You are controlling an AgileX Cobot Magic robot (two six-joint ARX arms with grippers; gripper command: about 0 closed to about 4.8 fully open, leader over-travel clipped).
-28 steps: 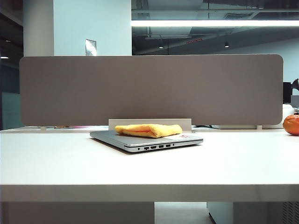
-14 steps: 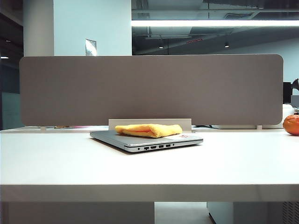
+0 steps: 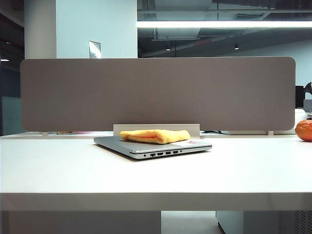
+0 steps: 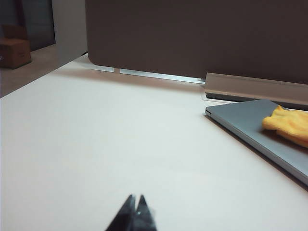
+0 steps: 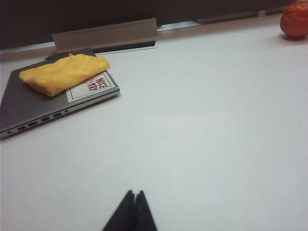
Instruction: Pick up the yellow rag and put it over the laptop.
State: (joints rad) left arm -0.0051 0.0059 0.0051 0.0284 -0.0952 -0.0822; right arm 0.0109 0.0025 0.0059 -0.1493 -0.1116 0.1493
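The yellow rag lies folded on the closed lid of the silver-grey laptop at the middle of the white table. The rag covers the far part of the lid beside a white sticker; the laptop shows ports along its side edge. In the left wrist view the laptop and one end of the rag appear. My left gripper is shut and empty over bare table, well away from the laptop. My right gripper is likewise shut and empty. Neither arm shows in the exterior view.
A grey partition screen stands along the table's far side, with a low pale rail behind the laptop. An orange round fruit sits at the far right. A cardboard box stands beyond the table.
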